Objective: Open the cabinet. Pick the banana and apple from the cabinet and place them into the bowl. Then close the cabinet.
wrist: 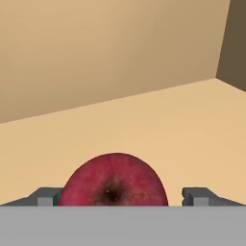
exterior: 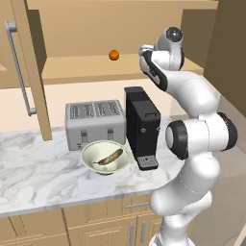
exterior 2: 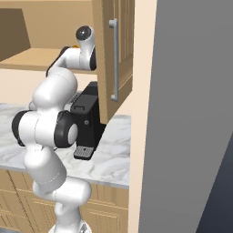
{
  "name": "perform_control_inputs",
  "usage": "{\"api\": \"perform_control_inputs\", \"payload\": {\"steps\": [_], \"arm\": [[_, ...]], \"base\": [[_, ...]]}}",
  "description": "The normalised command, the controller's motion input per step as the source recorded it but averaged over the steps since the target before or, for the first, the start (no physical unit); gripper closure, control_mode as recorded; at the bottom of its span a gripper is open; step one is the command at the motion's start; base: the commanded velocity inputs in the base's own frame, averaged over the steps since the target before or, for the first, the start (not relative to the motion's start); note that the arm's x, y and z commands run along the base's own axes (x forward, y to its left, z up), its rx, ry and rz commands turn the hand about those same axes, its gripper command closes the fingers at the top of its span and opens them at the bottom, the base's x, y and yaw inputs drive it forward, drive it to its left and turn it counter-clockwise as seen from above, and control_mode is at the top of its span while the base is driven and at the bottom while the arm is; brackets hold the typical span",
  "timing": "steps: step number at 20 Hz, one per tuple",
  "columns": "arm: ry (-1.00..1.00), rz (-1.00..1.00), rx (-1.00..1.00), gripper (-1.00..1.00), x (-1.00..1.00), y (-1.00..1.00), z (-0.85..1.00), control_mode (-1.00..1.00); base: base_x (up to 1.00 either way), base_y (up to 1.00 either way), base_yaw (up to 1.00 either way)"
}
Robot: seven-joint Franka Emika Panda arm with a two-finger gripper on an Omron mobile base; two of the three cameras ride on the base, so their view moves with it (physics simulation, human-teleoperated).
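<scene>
Between my wide-spread fingers sits the glossy round red apple, ungripped, on the cabinet's smooth wooden shelf. Below the cabinet, on the marble counter, the curved banana lies inside the conical cream bowl.

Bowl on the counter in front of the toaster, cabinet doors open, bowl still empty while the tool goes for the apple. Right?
Not quite. The bowl is not empty: the left base view shows the banana already lying in it. The rest holds: it sits before the toaster, the cabinet is open, and the hand view shows the open tool at the apple.
</scene>
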Motion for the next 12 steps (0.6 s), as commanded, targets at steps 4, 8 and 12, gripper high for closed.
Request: {"api": "perform_control_inputs", "payload": {"steps": [4, 8, 12], "arm": [[0.00, 0.00, 0.00, 1.00, 0.11, 0.00, -0.13, -1.00], [0.00, 0.00, 0.00, 1.00, 0.05, 0.00, 0.00, -1.00], [0.00, 0.00, 0.00, 1.00, 0.00, 0.00, 0.00, -1.00]], "base": [[0.00, 0.00, 0.00], [0.00, 0.00, 0.00], [0.00, 0.00, 0.00]]}}
